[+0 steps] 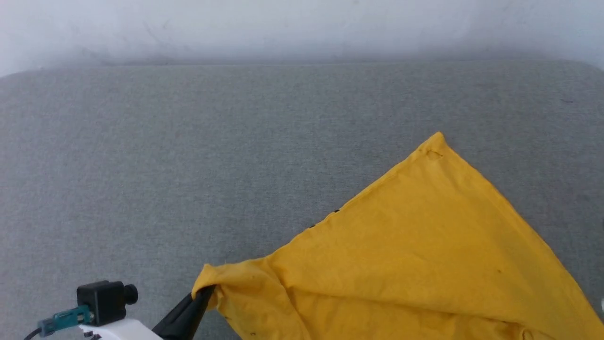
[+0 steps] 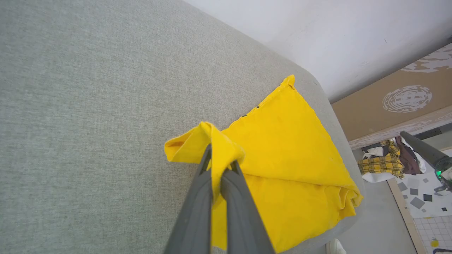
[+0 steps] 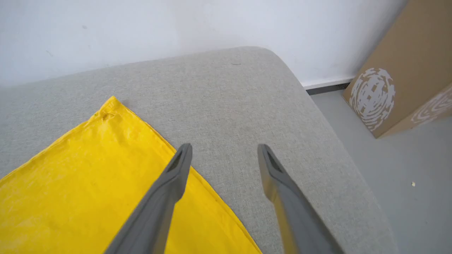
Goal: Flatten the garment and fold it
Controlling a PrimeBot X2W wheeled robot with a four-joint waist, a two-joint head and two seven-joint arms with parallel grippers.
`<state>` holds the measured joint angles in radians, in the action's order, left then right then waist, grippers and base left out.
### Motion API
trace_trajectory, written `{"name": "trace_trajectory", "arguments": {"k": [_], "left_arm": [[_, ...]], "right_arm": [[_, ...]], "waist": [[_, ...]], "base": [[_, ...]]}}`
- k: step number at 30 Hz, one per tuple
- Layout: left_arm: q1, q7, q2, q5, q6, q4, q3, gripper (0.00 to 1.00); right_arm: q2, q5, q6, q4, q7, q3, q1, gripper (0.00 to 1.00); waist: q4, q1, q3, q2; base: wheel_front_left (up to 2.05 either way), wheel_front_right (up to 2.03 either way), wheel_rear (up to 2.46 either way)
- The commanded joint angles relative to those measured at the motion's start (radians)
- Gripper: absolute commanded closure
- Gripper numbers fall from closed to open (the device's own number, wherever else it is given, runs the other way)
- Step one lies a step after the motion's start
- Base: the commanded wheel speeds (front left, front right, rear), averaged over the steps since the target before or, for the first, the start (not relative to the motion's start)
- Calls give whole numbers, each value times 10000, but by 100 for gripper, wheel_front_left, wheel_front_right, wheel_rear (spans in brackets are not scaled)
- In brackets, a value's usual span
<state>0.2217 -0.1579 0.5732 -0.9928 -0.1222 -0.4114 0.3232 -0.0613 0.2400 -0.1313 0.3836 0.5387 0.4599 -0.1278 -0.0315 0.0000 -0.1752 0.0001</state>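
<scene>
Two end effectors are at work over a grey fabric-covered counter (image 1: 188, 141). At the lower left of the head view sits a small black camera (image 1: 106, 300) on the pale left wrist, with a teal connector (image 1: 63, 318) beside it. Just to its right the left end effector (image 1: 205, 293) has its dark fingers pressed together on the near-left corner of the garment (image 1: 424, 245). In the left wrist view, that end effector (image 2: 221, 168) pinches a bunched fold of yellow cloth, which rises above the counter (image 2: 88, 106) while the rest of the garment (image 2: 282, 141) lies flat.

From that pinched corner the bright yellow garment spreads to the right as a broad triangle, plain side up. Its far point reaches toward the back edge of the counter, and its near part runs out of the bottom edge of the head view. A few small dark marks show along its upper-left hem.

Further right, in the right wrist view, the right end effector (image 3: 224, 148) has its fingers spread wide apart and holds nothing. One finger lines up with the garment's (image 3: 88, 176) right edge and the other with bare counter (image 3: 247, 88). Neither finger touches them. Beyond the counter's rounded corner a brown cardboard box (image 3: 399, 81) with white printed swirls stands on the grey floor (image 3: 406, 169).
</scene>
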Motion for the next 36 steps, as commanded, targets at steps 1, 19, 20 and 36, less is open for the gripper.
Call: {"name": "trace_trajectory", "arguments": {"k": [1, 19, 20, 36], "left_arm": [[-201, 31, -61, 44, 169, 38, 48, 100], [-1578, 23, -300, 101, 919, 382, 344, 100], [-1645, 36, -327, 98, 960, 429, 360, 100], [-2295, 177, -514, 37, 1278, 941, 381, 100]], "right_arm": [[-215, -230, 6, 305, 316, -335, 609, 0], [-1595, -786, 6, -3494, 2138, -3111, 6113, 0], [-1693, -738, 6, -3669, 2250, -3195, 6173, 0], [-2314, -6, 6, -4838, 3398, -3942, 6400, 100]], "waist": [[-284, 0, -260, -1], [-1477, 0, -2449, -1], [-1528, 0, -2534, -1], [-1760, 0, -3037, -1]], "base": [[0, 0, 0], [0, 0, 0], [0, 0, 0], [0, 0, 0]]}}
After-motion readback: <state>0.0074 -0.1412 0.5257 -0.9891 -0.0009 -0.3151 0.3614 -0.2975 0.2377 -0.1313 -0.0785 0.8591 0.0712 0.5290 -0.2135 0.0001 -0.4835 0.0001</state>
